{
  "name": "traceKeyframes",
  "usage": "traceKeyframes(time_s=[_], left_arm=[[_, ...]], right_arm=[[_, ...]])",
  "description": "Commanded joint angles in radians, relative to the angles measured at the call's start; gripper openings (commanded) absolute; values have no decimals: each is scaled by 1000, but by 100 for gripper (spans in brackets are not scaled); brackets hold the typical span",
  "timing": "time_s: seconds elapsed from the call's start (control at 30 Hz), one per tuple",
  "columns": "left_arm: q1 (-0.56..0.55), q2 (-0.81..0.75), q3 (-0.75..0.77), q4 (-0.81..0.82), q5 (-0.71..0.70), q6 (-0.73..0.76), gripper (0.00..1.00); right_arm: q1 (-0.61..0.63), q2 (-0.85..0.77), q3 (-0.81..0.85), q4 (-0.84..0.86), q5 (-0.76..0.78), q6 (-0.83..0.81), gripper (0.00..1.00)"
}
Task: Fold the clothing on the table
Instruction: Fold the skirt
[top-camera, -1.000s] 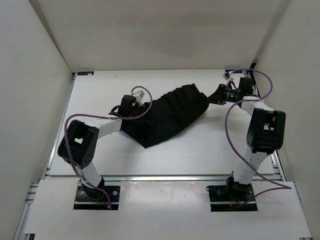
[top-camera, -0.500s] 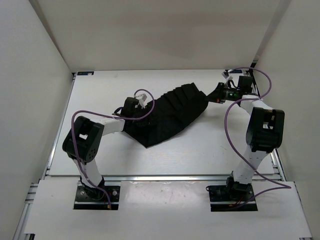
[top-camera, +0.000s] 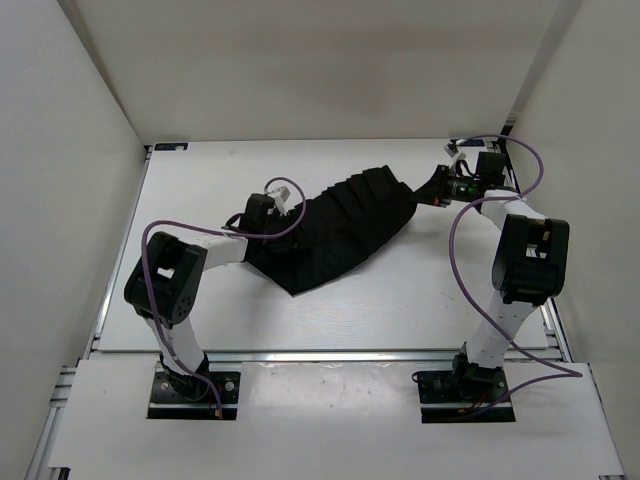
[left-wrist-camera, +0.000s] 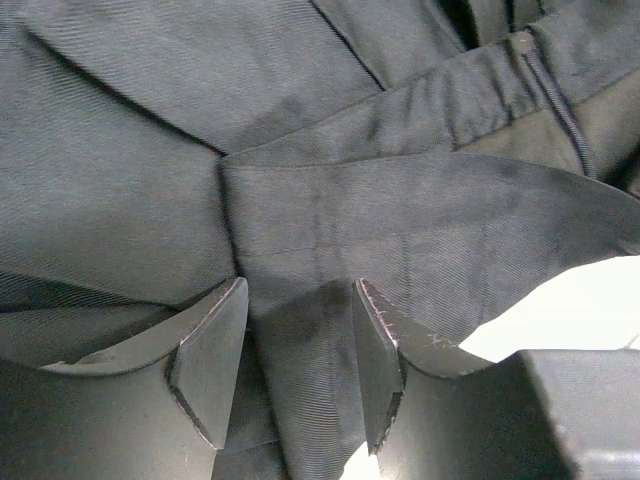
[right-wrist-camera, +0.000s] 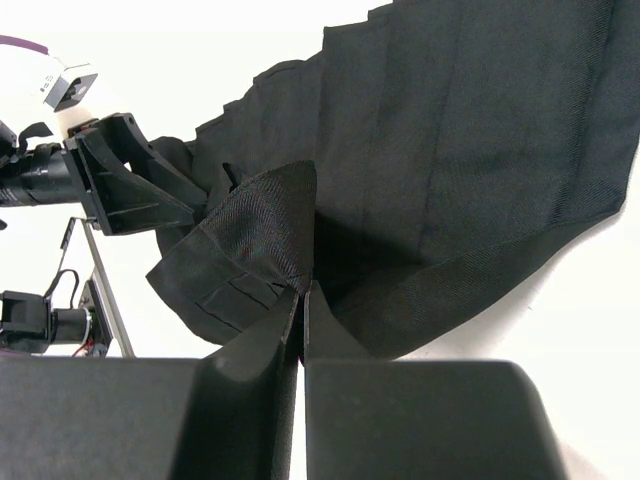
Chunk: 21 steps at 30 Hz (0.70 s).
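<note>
Clothing (top-camera: 340, 225), black and pleated, lying in the middle of the white table (top-camera: 200, 170), left gripper (left-wrist-camera: 298, 305) with jaws apart over a fold at its left end, right gripper (right-wrist-camera: 302, 295) pinched together on a raised corner at its right end

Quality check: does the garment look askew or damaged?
No damage shows. The clothing lies bunched and diagonal on the table, one corner pinched into a peak by the shut right gripper; the left gripper is open over it.
</note>
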Motion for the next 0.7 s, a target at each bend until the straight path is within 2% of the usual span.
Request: traceKeyframes(time_s=[0.0, 0.3, 0.47, 0.57, 0.67], left_arm=[[5, -30, 15, -20, -22, 25, 57], [11, -15, 28, -40, -54, 29, 60], [11, 1, 18, 13, -11, -1, 59], [13, 14, 16, 67, 22, -37, 57], [-1, 41, 27, 79, 50, -46, 48]], right_arm=[[-8, 3, 33, 22, -11, 5, 0], [2, 4, 31, 25, -22, 1, 0], [2, 3, 31, 27, -22, 1, 0], [3, 3, 27, 27, -19, -1, 0], [2, 6, 33, 28, -15, 1, 0]])
